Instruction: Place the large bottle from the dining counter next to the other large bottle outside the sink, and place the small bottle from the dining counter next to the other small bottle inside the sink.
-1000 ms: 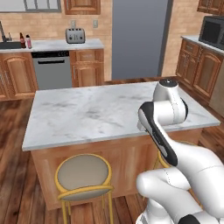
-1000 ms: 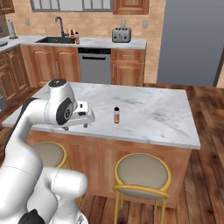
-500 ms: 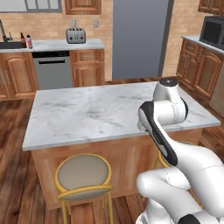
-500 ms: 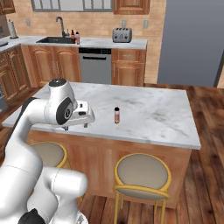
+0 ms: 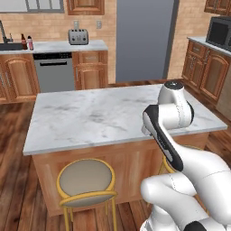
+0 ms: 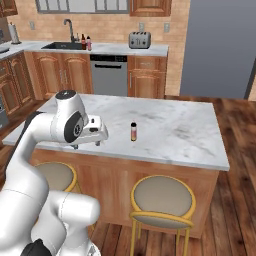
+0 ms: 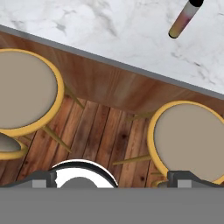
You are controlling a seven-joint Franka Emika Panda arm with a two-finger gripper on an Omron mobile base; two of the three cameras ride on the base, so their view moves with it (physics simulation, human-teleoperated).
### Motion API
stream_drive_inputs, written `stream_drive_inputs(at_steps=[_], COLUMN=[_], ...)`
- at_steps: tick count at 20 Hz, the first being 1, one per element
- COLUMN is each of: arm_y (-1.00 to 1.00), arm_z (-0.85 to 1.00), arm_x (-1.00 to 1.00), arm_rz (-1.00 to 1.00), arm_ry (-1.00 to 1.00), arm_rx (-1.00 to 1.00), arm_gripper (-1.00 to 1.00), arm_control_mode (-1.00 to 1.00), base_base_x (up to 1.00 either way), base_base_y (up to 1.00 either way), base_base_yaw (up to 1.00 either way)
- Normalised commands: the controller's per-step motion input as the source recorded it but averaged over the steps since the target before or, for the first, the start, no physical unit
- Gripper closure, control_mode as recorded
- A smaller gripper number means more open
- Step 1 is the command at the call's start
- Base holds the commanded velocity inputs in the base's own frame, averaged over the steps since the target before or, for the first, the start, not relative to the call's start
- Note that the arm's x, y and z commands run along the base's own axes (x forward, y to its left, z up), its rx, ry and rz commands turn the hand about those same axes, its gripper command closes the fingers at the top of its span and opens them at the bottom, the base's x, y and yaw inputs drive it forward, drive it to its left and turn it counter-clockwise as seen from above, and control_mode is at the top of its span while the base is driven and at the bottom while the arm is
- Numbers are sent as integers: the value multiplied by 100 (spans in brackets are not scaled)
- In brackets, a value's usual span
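Your widest fixture is the marble island surface [image 6: 165,127], with 2 yellow-framed stools [image 6: 162,197] tucked along its near edge. Behind it the back counter [image 6: 120,48] carries the sink [image 6: 62,46], with 2 bottles [image 6: 86,42] standing just beside the basin on its right; I cannot tell their sizes apart at this range, nor whether anything sits inside the basin.

The arm is folded over the near edge of the island surface. The end effector [image 6: 98,142] hangs at that edge with its fingers spread fully apart and nothing between them. In the hand view its 2 tips [image 7: 186,178] point down past the rim toward the stools and the wood floor [image 7: 98,131].

You have 1 task item in plain sight: a small bottle [image 6: 133,131], dark-capped, upright, alone on the marble near the front edge. A large bottle on this surface I cannot confirm.

The relation that matters: the small bottle stands near the end effector, to its right in the right base view and slightly farther in over the marble. Its long axis is vertical. In the hand view it appears at the top right [image 7: 185,18], well off the line between the tips.

Judgement: nothing is grasped yet. You would need to bring the end effector up over the surface and across toward the bottle before closing.
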Motion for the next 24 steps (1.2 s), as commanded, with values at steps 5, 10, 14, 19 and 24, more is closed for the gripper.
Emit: stream_drive_inputs(at_steps=[5, 10, 14, 19, 24], arm_y=[0, -9, -24, -23, -5], arm_z=[-1, -1, -2, 0, 0], arm_x=[0, 0, 1, 15, 33], arm_rz=[0, 1, 0, -5, -8], arm_ry=[0, 0, 0, 0, 0], arm_rx=[0, 0, 0, 0, -1], arm_gripper=[-100, -100, -100, -100, -100], arm_control_mode=[-100, -100, -100, -100, -100], base_base_x=[4, 0, 0, 0, 0], base_base_y=[0, 0, 0, 0, 0], base_base_yaw=[0, 0, 0, 0, 0])
